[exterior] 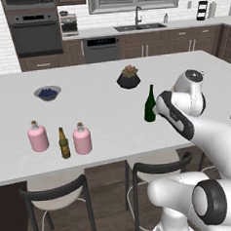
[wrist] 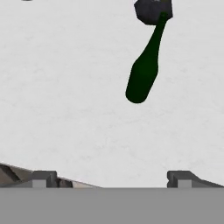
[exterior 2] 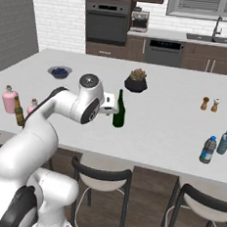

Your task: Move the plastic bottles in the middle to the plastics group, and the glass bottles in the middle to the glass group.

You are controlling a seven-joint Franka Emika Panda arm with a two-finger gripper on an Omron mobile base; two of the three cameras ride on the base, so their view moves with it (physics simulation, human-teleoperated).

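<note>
The green wine bottle (exterior: 149, 105) stands upright on the white surface (exterior: 97, 109), right of centre in the left base frame, with nothing touching it. The claw (wrist: 111, 177) is released: in the hand frame its two dark tips sit wide apart at the lower edge, and the bottle appears upper right of centre, well beyond the tips and offset from the line between them. In the left base frame the arm's wrist lies just beside the bottle on its right. The glass group stands at the lower left of that frame: two pink flasks (exterior: 38, 136) (exterior: 82, 139) with a brown beer bottle (exterior: 64, 143) between them. The plastic bottles (exterior 2: 208, 149) (exterior 2: 225, 141) stand at the right edge of the right base frame, well apart from the wine bottle. A dark potted plant (exterior: 128, 77) sits behind the wine bottle, and a bowl of blueberries (exterior: 48, 93) lies at the upper left. Risk assessment: the bottle is tall and slim, so a sideways approach that leads with one finger or the wrist would likely tip it before the claw closes. The offset seen in the hand frame suggests the claw must realign first; closing off-centre could let the bottle twist or slip out. Placement at the glass group is tight, and a low carry could knock over the beer bottle or a flask.
</note>
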